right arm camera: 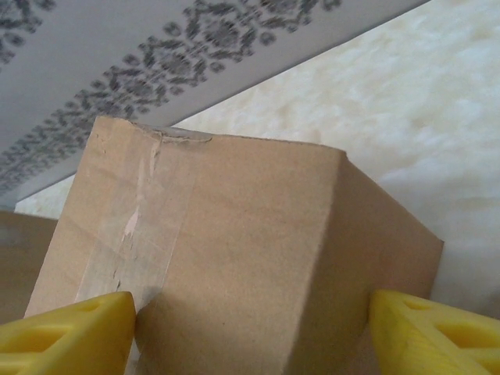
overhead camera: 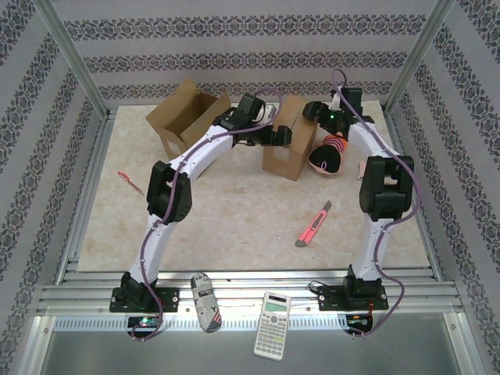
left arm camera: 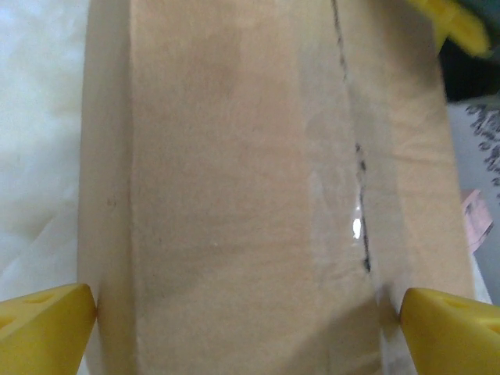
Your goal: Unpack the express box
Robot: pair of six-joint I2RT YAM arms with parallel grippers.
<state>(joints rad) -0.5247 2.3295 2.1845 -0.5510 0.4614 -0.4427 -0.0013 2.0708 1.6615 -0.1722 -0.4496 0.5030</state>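
**Around the taped brown cardboard box (overhead camera: 283, 156): both grippers spread, neither clamped**

Well to the near side of that box, a white pocket calculator (overhead camera: 273, 315) lies on the ribbed metal rail (overhead camera: 250, 291). A grey-and-black oblong object (overhead camera: 205, 301) lies to its left; what it is cannot be told. Closer in, on the box's near side and slightly right, a pink-and-black utility knife (overhead camera: 314, 225) rests on the pale marbled table top (overhead camera: 234, 226). Well to the box's left lies a thin red pen (overhead camera: 130, 182).

The box stands upright on the far half of the table, with clear tape running along one face. The left gripper (overhead camera: 279, 135) meets it from the left with its jaws wide apart. In the left wrist view its yellow fingertips (left arm camera: 47, 320) sit at either edge of the taped face, touching or just beside it, and no squeeze shows.

The right gripper (overhead camera: 314, 112) is at the box's far right corner. Its own yellow fingertips (right arm camera: 70, 336) are spread with a corner of the box between them, one against the taped face. No firm grip is evident.

Just right of the box rests a black-and-orange object with pink stripes (overhead camera: 326, 155). Left of the box and farther back stands an open brown cardboard carton (overhead camera: 187, 117) with its flaps raised.
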